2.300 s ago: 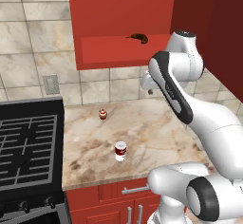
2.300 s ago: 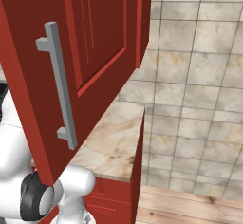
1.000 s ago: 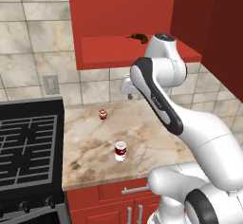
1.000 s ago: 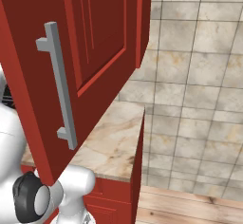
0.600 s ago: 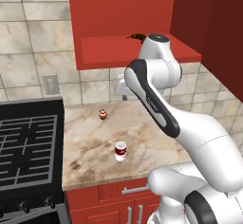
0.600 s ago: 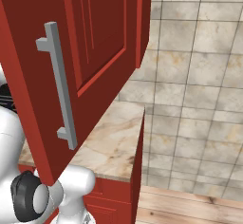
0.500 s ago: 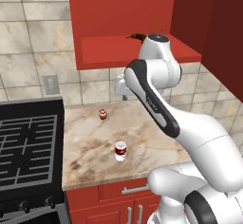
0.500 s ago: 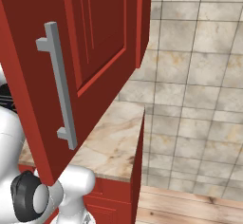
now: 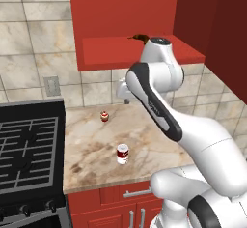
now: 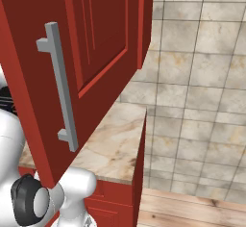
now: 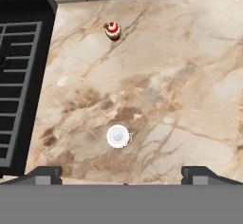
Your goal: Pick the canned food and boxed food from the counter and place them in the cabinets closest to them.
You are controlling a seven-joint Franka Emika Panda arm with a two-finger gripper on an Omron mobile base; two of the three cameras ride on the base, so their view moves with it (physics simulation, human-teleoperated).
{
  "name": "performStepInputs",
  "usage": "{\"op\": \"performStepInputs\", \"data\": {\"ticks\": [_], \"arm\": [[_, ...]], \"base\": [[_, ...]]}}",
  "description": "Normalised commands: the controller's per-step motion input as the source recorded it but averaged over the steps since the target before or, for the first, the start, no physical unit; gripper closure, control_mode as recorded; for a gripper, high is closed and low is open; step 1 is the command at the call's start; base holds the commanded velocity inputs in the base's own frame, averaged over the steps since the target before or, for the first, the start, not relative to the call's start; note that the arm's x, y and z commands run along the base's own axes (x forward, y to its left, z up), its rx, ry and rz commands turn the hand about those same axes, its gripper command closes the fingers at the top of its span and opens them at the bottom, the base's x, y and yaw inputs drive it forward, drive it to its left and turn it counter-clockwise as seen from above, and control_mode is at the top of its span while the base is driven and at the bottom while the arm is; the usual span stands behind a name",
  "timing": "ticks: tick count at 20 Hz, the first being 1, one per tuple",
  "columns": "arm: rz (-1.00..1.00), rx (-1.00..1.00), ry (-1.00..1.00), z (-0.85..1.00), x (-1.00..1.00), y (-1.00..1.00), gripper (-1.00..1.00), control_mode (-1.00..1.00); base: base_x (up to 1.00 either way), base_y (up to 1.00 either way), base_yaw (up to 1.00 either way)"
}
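— So, where does everything stand for the pick?

— From big to small: the counter [image 9: 159, 140] runs from the stove [image 9: 29, 149] to the right, and above it the open cabinet [image 9: 140, 53] shows its red shelf. The arm bends high over the slab, and the hand looks straight down.

— And the canned food?

— It stands upright on the counter, near the front edge and well apart from the stove. In the hand view I see its silvery top as a small round disc [image 11: 118, 136]. The boxed food I cannot find on this part of the counter.

— Is the gripper ready?

— Yes, its jaws are spread wide and hold nothing. The gripper [image 11: 123, 174] hangs above the can — its two tips rise at the bottom of the hand view, and the can lies a little above the middle between them.

— What makes the step go well, in your opinion?

— I think the hand must centre over the disc first, then come down straight, so that the fingers pass on both sides of the can without tipping it. The small cupcake-like item [image 11: 112, 30] is far away — no danger there.
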Motion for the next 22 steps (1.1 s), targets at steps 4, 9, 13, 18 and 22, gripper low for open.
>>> {"op": "performStepInputs", "data": {"ticks": [4, 9, 13, 18, 22], "arm": [[0.02, -0.02, 0.02, -0.28, -0.04, 0.03, -1.0, -1.0], [0.02, -0.05, 0.02, -0.31, -0.01, 0.07, -1.0, -1.0], [0.02, -0.05, 0.02, -0.37, -0.02, 0.04, -1.0, -1.0], [0.03, -0.05, 0.03, -0.37, 0.0, 0.04, -1.0, -1.0], [0.02, -0.03, 0.04, -0.34, 0.0, 0.05, -1.0, -1.0]], "base": [[0.0, 0.0, 0.0], [0.0, 0.0, 0.0], [0.0, 0.0, 0.0], [0.0, 0.0, 0.0], [0.0, 0.0, 0.0]]}}
